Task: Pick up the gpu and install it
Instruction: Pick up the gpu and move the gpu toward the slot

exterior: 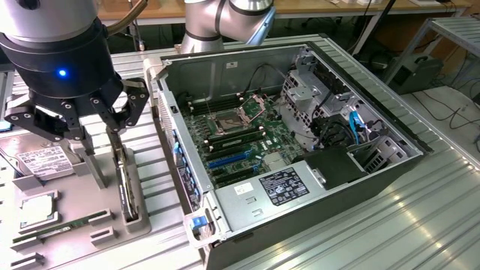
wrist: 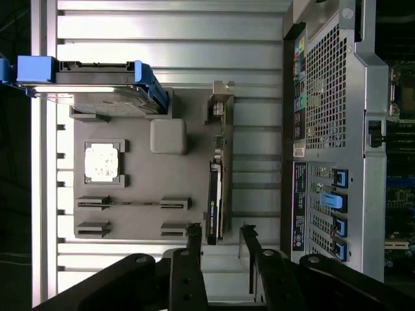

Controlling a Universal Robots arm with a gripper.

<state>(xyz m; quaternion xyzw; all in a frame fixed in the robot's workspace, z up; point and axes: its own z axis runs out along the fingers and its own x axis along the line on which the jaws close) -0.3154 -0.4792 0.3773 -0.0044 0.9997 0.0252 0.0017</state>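
Looking at the exterior view, I see the gripper (exterior: 111, 169) spread open over the gray holder tray (exterior: 75, 199), where the gpu (exterior: 129, 188) stands on edge beside the open computer case (exterior: 225, 70). In the wrist view, its fingers (wrist: 194, 243) flank the gpu's end, a gap on each side.

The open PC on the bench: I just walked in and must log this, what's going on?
A robot arm's gripper hangs open over the gpu, which stands on edge in a grey parts holder beside the open computer case. Its fingers straddle one end of the card without gripping it, so it is not installed yet.
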